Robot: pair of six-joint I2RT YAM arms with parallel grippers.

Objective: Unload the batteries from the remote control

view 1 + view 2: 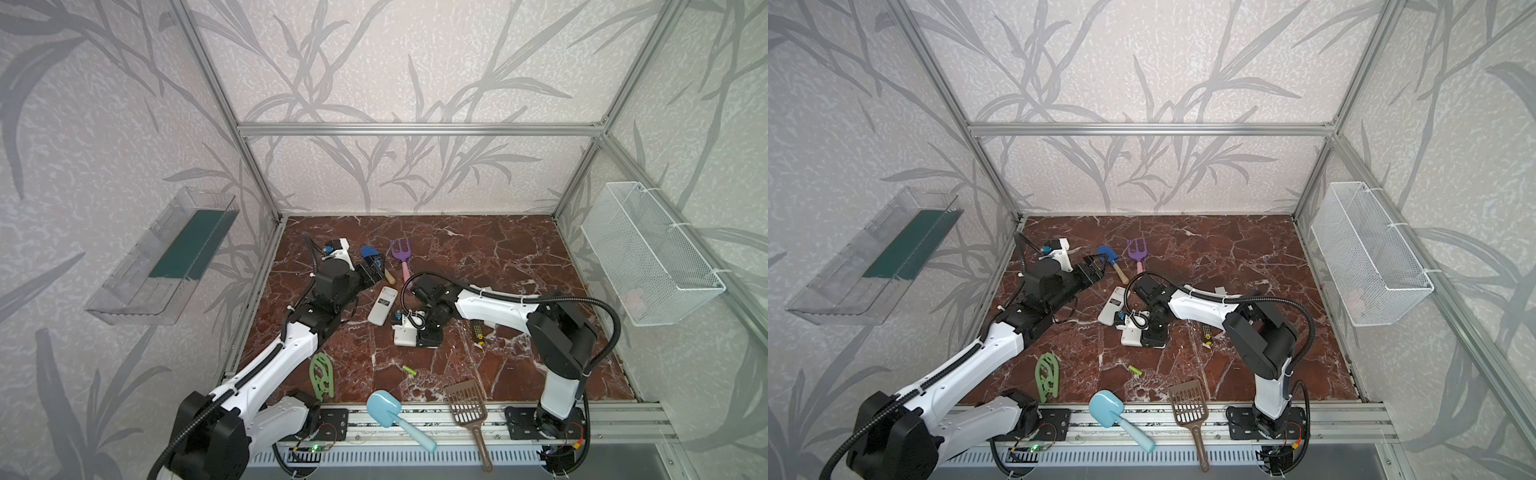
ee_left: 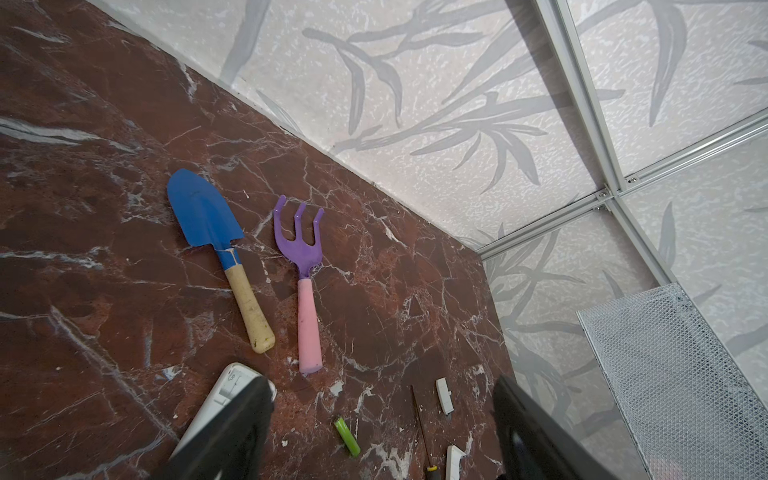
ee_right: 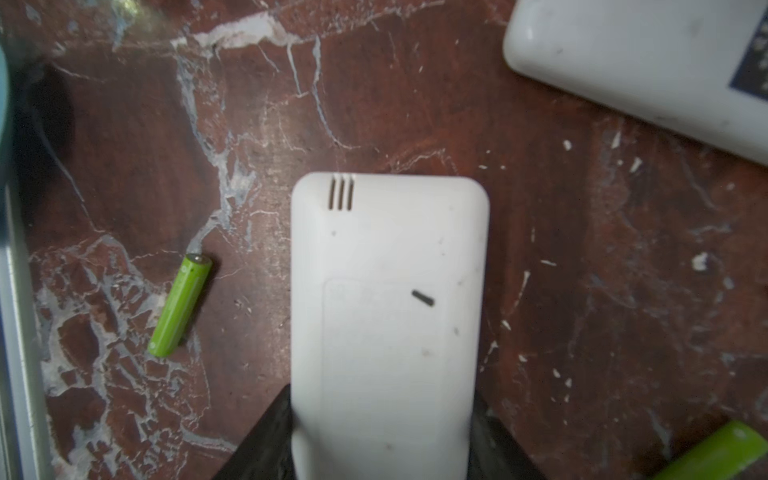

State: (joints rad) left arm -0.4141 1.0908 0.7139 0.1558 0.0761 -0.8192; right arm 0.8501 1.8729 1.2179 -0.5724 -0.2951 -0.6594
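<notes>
The right pincer [image 3: 380, 434] pinches one end of a white remote [image 3: 388, 299], whose body sticks out ahead of the fingertips above the marble table [image 3: 582, 249]. A green battery [image 3: 180, 305] lies on the table to one side of the pincer, apart from the remote. A second battery [image 3: 717, 455] lies close on the opposite side. Another remote [image 3: 648, 70] lies further ahead. The left pincer [image 2: 380, 386] is spread wide, gripping nothing, with a trowel [image 2: 208, 216] and a fork [image 2: 305, 249] ahead of it.
</notes>
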